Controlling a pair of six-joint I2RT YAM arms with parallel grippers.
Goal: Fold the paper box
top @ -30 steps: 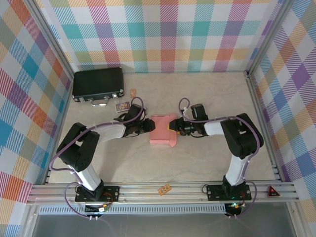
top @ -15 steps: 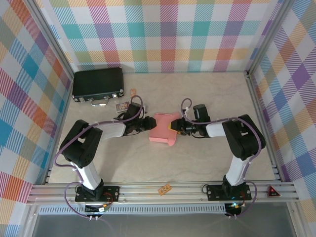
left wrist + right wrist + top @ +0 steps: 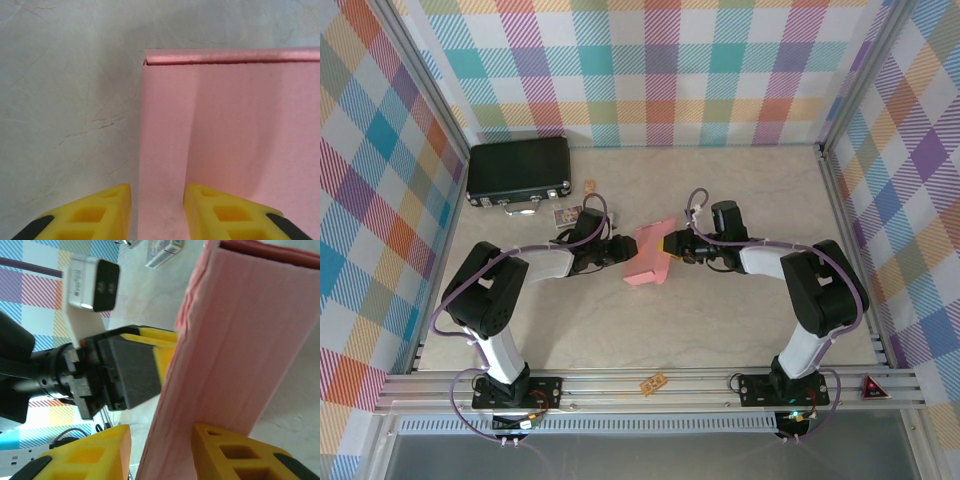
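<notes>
Paper box (image 3: 653,255): salmon cardboard, tilted up at workspace centre. Right gripper (image 3: 160,432) pinches one edge; left gripper (image 3: 157,189) straddles a panel, grip unclear. Risk: uneven pull creases or drops it.

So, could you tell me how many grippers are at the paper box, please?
2. The left gripper sits at the left edge of the paper box; the right gripper holds its right edge, with the box tilted up.

Paper box (image 3: 230,130) fills gap between right fingers (image 3: 235,455), blocks ahead of left fingers (image 3: 95,215); bare table (image 3: 65,100) free left of them
</notes>
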